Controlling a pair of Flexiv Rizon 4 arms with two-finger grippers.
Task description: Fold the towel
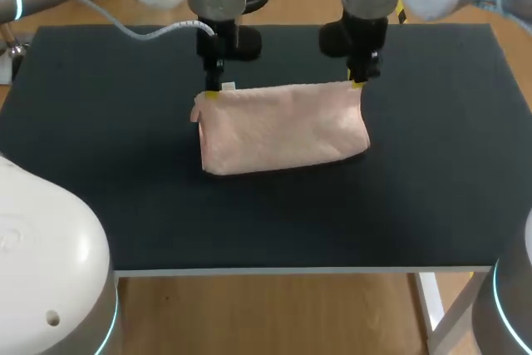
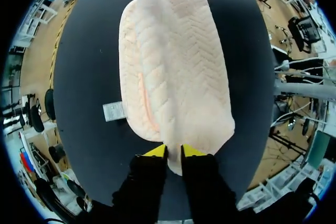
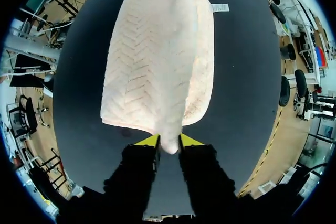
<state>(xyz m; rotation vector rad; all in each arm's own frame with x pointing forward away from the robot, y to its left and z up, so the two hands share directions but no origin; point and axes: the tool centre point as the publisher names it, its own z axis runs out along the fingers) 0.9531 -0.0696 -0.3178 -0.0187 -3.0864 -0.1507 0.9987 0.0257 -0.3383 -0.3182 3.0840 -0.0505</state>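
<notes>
Pincers first: got the left pincer (image 2: 173,153) squeezed almost closed on one top corner of the towel (image 1: 283,126), with yellow tips pressing the cloth from both sides. Same deal with the right pincer (image 3: 169,141), nipped onto the other top corner with barely a sliver of gap, and that sliver stuffed with fabric.

Looks like a pale pink towel with a zigzag quilted weave, hanging down from both pincers and pulled fairly straight along the top edge between them. Lower part resting on the black table (image 1: 432,147) underneath and ahead of the pincers. Can make out a flat layer poking out to one side of the lifted layer.

Also spotted a small white label (image 2: 114,111) lying on the table right against the towel's edge, ahead of the left pincer and off to its side.

From overhead: both arms coming down at the far side of the table, pincers roughly level with each other, towel strung between them.
</notes>
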